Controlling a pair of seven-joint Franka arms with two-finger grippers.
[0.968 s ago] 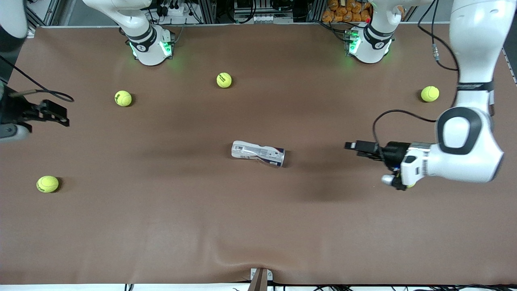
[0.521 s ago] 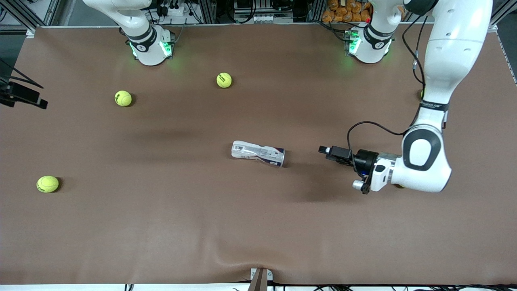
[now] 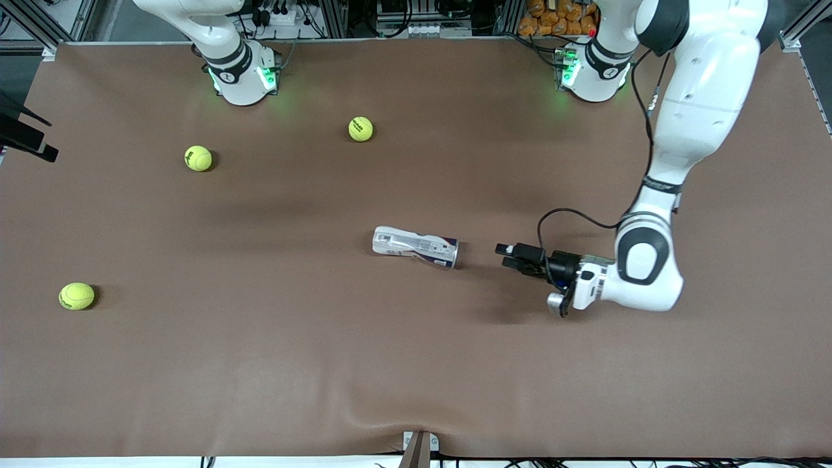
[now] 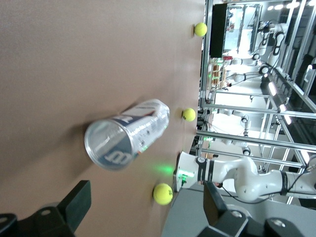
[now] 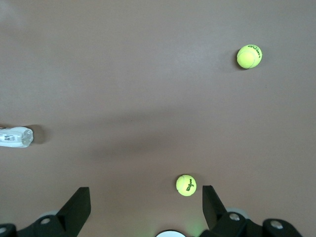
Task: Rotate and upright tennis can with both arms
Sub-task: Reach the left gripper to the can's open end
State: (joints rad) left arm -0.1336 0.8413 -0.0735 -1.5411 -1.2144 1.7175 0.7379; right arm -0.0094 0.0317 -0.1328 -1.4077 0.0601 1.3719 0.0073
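Tennis can (image 3: 416, 246) lies on its side near mid-table (image 3: 416, 364), same spot and angle as 1 s ago; silvery rim end points toward the left arm's end. Left gripper (image 3: 504, 255) has come in low over the cloth, now just beside the can's rim end w/ a small gap, not touching; 1 s ago it was well apart from the can, 0.5 s ago abt halfway. Its fingers (image 4: 74, 207) are spread wide, nothing btwn them; left wrist view looks straight at the can's open mouth (image 4: 111, 145), tube looks empty. Left arm's elbow and forearm swung in toward table centre vs. earlier. Right gripper (image 5: 145, 207) is high over the right arm's end of the table, fingers apart and empty; in front view only a dark bit of it (image 3: 26, 140) shows at the edge, pulled further out of frame than 1 s ago. Balls unmoved: one near the right arm's base (image 3: 198, 158), one btwn the two bases (image 3: 361, 129), one nearer the front camera (image 3: 77, 296). A 4th ball seen earlier at the left arm's end is now hidden by that arm.
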